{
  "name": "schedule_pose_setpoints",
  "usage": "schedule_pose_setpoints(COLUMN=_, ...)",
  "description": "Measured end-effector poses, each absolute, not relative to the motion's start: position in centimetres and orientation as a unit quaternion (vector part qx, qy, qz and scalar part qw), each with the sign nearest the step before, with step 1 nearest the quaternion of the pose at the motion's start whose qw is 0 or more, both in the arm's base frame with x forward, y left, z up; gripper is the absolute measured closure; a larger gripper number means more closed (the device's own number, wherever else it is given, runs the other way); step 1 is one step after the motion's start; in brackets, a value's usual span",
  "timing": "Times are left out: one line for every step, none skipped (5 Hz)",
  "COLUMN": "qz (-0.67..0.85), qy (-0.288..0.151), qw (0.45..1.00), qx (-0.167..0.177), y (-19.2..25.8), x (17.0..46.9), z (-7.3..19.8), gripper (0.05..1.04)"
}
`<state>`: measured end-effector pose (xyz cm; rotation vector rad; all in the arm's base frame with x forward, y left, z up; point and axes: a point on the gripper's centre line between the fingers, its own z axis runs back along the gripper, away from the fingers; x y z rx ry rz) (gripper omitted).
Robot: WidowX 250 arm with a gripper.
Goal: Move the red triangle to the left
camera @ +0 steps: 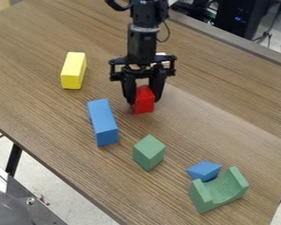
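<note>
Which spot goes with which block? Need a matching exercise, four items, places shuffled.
1. Red block
2. Yellow block
3. Small blue block
4. Plain green block

A. Next to the curved green block
B. Farthest left of the blocks in the picture
C. Between the fingers of the claw
D. Between the long blue block and the small blue block

Pairs: 1-C, 2-B, 3-A, 4-D

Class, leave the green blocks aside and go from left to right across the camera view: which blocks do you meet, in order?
Yellow block, long blue block, red triangle, small blue block.
</note>
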<state>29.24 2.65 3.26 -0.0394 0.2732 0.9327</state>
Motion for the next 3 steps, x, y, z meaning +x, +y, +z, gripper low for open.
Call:
schedule_pose_setpoints(qz=0.408, qy=0.135, qw=0.903, qx=-0.024, y=2.8, x=29.2, z=3.6, gripper=0.499)
schedule_pose_setpoints(qz=0.363, qy=0.100, qw=0.926, qx=-0.029, y=3.2, x=29.9, z=6.0, gripper=0.500)
schedule_pose_setpoints(qz=0.306, qy=0.077, qw=0.948, qx=-0.041, y=3.8, x=30.9, z=8.3, gripper=0.499)
